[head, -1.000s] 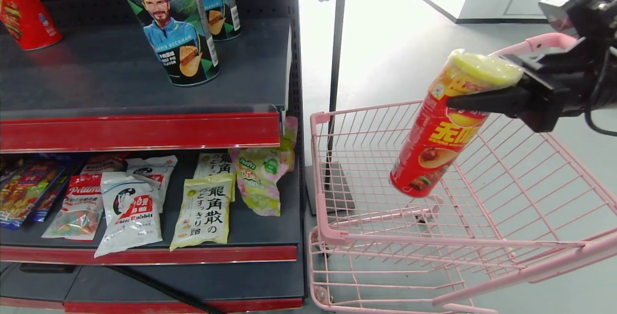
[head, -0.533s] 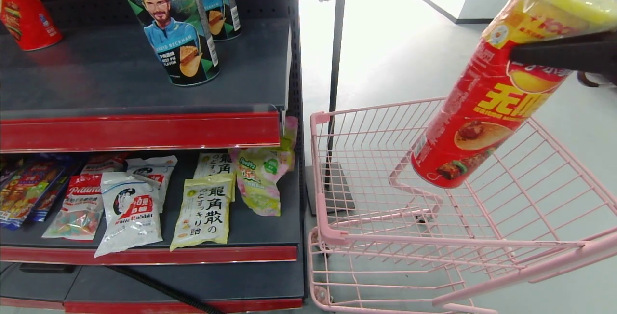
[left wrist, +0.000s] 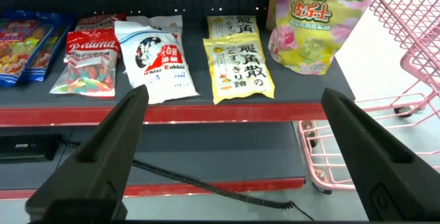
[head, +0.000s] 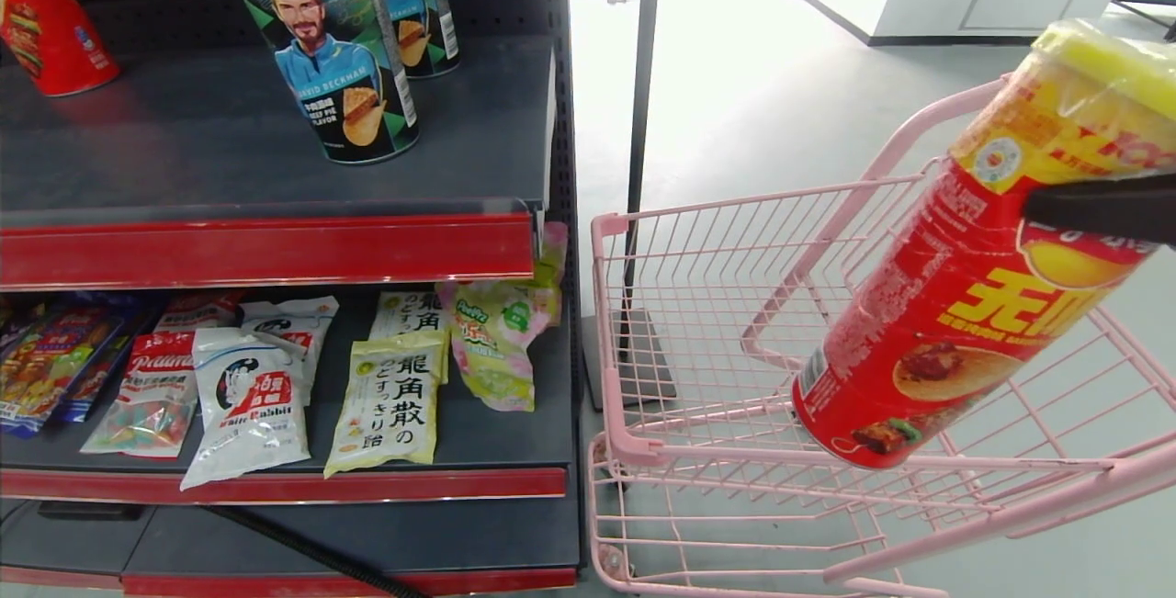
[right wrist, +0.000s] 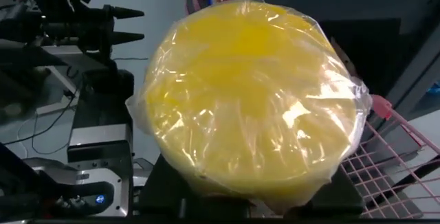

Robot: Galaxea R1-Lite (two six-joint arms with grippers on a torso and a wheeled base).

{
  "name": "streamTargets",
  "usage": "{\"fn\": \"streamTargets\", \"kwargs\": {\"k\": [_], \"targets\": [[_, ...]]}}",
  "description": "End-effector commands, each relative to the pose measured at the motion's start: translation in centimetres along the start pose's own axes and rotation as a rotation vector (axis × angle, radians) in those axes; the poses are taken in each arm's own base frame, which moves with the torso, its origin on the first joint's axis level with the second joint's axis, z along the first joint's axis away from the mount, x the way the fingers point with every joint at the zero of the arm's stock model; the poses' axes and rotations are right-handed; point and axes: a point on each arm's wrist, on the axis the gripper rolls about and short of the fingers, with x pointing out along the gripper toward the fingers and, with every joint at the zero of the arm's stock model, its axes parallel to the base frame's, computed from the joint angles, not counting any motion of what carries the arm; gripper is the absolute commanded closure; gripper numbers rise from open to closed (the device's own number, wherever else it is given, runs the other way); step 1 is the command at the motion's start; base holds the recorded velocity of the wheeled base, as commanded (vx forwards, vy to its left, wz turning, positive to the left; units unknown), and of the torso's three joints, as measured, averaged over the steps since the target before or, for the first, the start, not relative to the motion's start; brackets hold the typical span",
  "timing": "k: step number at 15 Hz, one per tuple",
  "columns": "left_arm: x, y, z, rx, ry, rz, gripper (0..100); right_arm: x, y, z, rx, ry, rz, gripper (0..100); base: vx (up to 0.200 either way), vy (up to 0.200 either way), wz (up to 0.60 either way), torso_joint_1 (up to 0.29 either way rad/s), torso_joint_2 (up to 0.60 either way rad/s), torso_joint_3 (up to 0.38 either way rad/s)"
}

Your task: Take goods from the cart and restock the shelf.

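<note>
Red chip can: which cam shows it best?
Head view: the red chip can shows nearly full length, tilted over the pink cart. Right wrist view gives its plastic-wrapped yellow lid end-on. Left wrist view faces the lower shelf's snack bags.

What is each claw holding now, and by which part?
The right claw grips the red chip can near its top, just under the yellow lid. The left claw is open and holds nothing.
</note>
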Motion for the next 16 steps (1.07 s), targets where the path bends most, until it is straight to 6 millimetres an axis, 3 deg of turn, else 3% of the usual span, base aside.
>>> {"fn": "streamTargets", "kwargs": {"k": [1, 5, 8, 16], "targets": [[0.0, 0.0, 0.0, -0.001, 0.001, 0.000, 0, 1.5, 0.2, -0.6, 0.018, 0.017, 0.050, 100, 0.000, 0.000, 0.00, 0.000, 0.00, 0.000], [0.0, 0.0, 0.0, -0.001, 0.001, 0.000, 0, 4.9, -2.6, -2.9, -0.014, 0.006, 0.028, 100, 0.000, 0.000, 0.00, 0.000, 0.00, 0.000], [0.0, 0.0, 0.0, -0.001, 0.001, 0.000, 0, 6.4, -1.3, -3.5, 0.020, 0.004, 0.040, 100, 0.000, 0.000, 0.00, 0.000, 0.00, 0.000], [0.0, 0.0, 0.0, -0.001, 0.001, 0.000, 0, 5.6, -0.5, -2.9, 0.032, -0.017, 0.017, 100, 0.000, 0.000, 0.00, 0.000, 0.00, 0.000]]}}
